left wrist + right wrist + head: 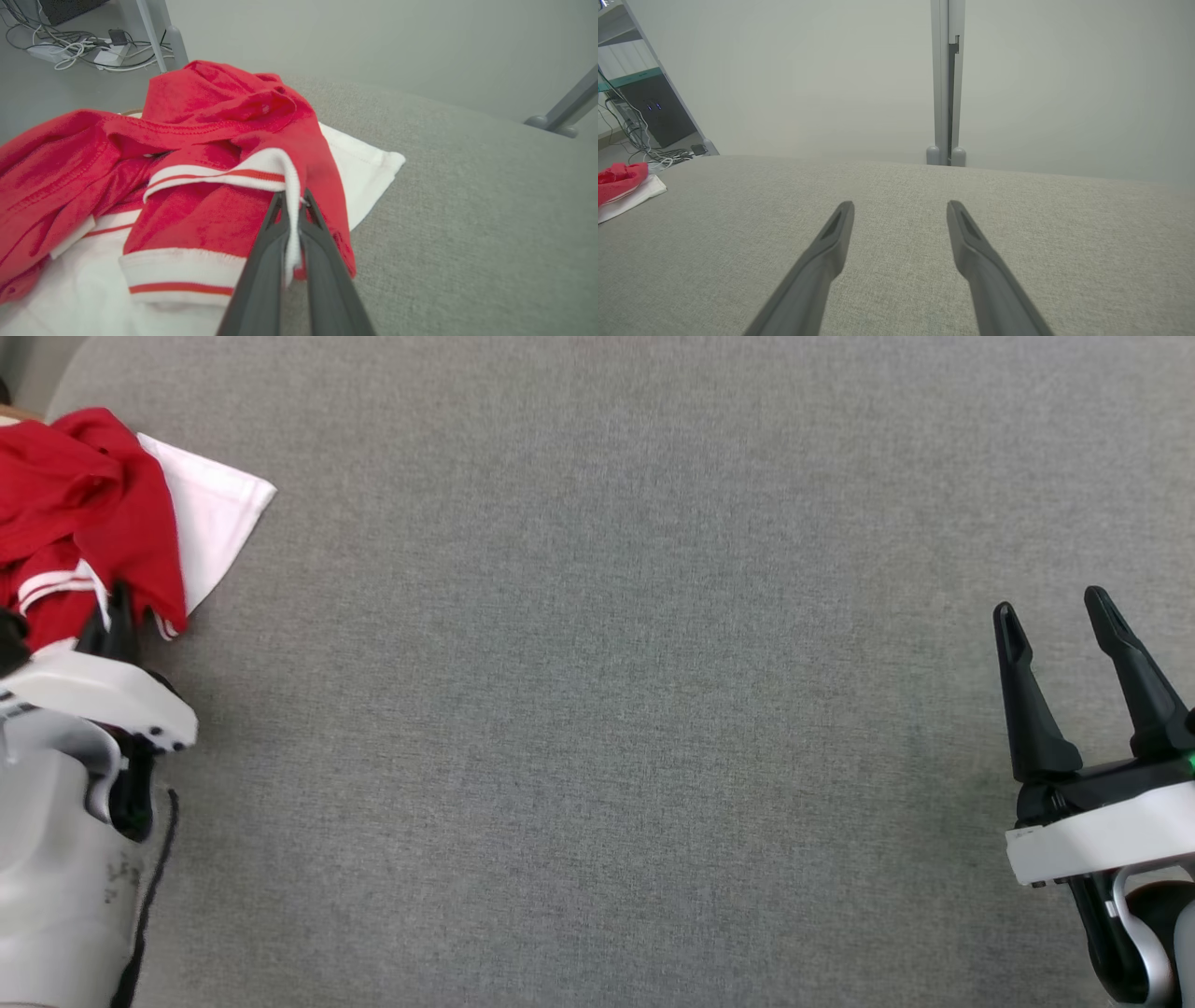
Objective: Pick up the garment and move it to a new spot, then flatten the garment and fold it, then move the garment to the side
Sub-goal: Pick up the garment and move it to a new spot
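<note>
The garment (84, 504), red with white striped trim, lies bunched at ten o'clock on the tabletop (597, 709), partly over a white cloth (219, 513). Whether that cloth belongs to it I cannot tell. The left claw (293, 201) is pinched narrow on the trim (224, 175), with the ribbed white edge caught between its fingers. That looks a sensible hold, since a firm hem should lift the bunch without slipping. The right claw (1050, 602) hangs wide at four o'clock, holding nothing and well apart from the garment, probably waiting for the flattening. The bare middle looks a likely new spot. The pick-up seems only just begun.
</note>
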